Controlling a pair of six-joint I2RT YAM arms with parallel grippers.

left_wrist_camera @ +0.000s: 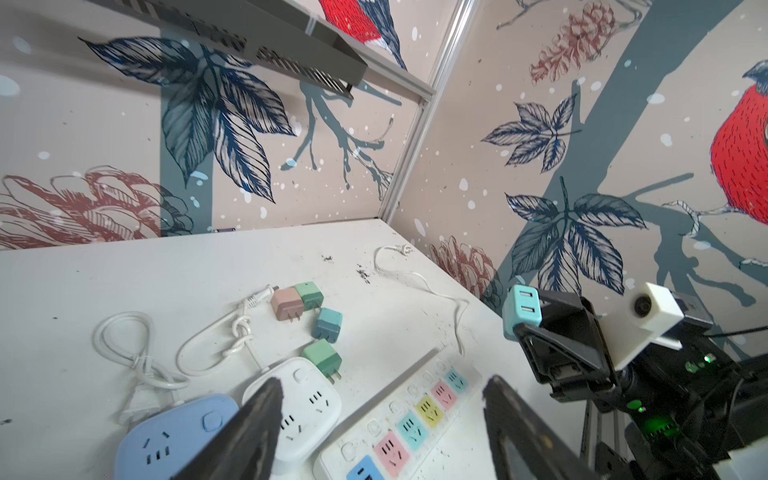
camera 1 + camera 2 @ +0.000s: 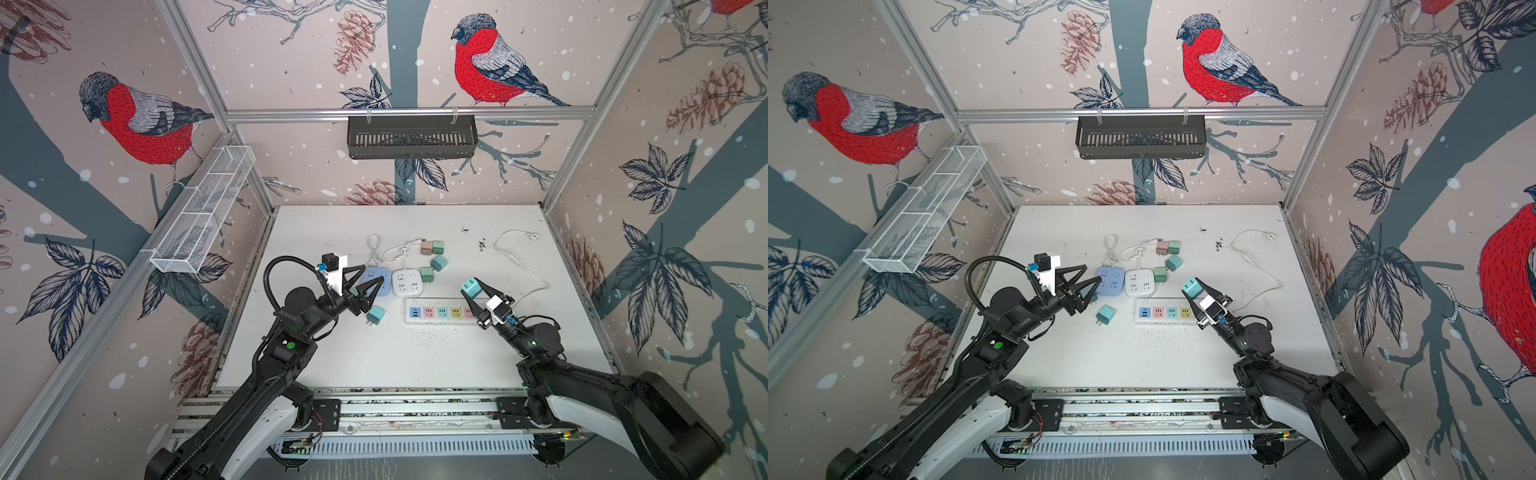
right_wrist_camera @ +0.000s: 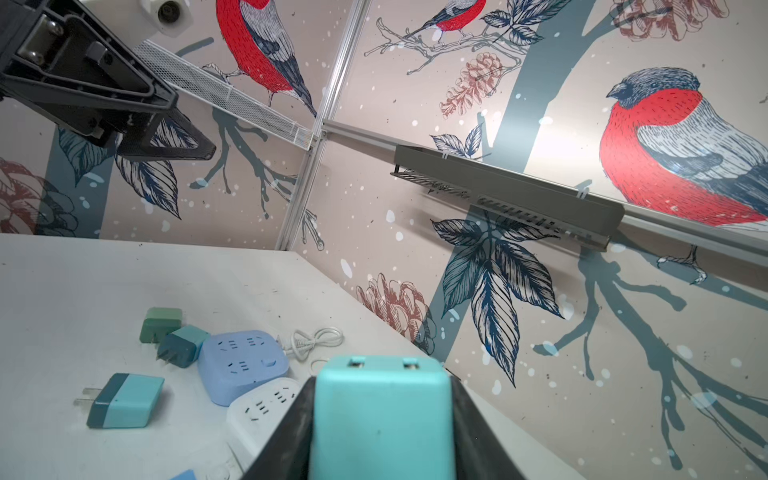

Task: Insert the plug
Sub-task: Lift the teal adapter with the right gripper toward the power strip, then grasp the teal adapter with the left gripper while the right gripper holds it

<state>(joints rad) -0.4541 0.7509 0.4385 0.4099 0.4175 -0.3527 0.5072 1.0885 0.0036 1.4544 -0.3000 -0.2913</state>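
Observation:
My right gripper (image 2: 475, 286) is shut on a turquoise plug (image 2: 471, 287), held tilted in the air above the right end of the white power strip (image 2: 440, 312) with coloured sockets. The plug fills the gap between the jaws in the right wrist view (image 3: 382, 415), and its prongs are hidden. It also shows in a top view (image 2: 1192, 288) and the left wrist view (image 1: 521, 309). My left gripper (image 2: 373, 274) hangs open and empty over the blue square socket block (image 2: 384, 287), left of the strip (image 1: 415, 415).
A white socket block (image 2: 406, 283) sits beside the blue one. Loose plugs lie around: a turquoise one (image 2: 376, 313) in front, green (image 2: 427, 274), teal (image 2: 438, 262) and pink (image 2: 426, 247) behind. A white cable (image 2: 523, 266) trails right. A black basket (image 2: 411, 137) and a wire basket (image 2: 203, 212) hang on the walls.

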